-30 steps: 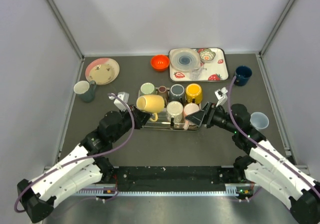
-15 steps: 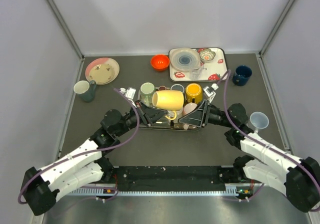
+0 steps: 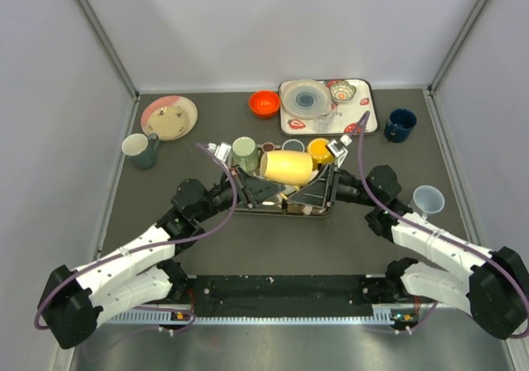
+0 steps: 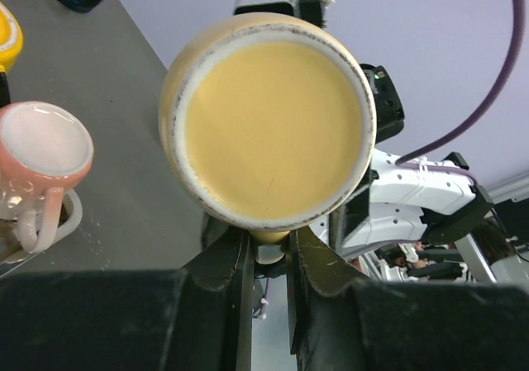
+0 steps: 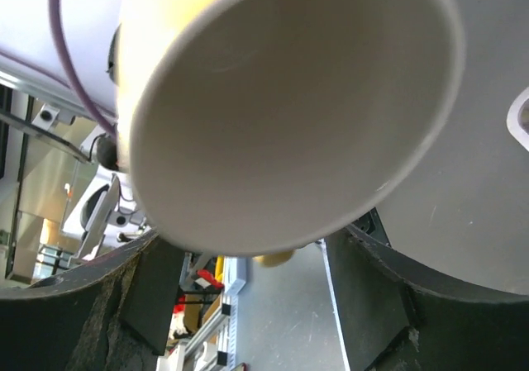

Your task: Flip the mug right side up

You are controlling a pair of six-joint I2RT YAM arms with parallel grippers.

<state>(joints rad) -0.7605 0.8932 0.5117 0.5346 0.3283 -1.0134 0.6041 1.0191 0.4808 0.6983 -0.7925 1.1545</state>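
Over the middle of the dark grey counter, a pale yellow ceramic mug hangs in the air on its side, above a shallow metal tray that carries several other mugs. Its flat base faces the left arm and its open mouth faces the right arm. Its handle points down.

The left hand is pinched shut on that handle, one dark finger on each side, just under the base of the mug. The right hand is spread wide, with a finger on either side of the mug's rim; whether the fingers touch the rim cannot be told.

Below the yellow mug and to the left in the left wrist view, a pink mug with a pale looped handle stands on the tray. A sage green mug stands at the tray's far left corner.
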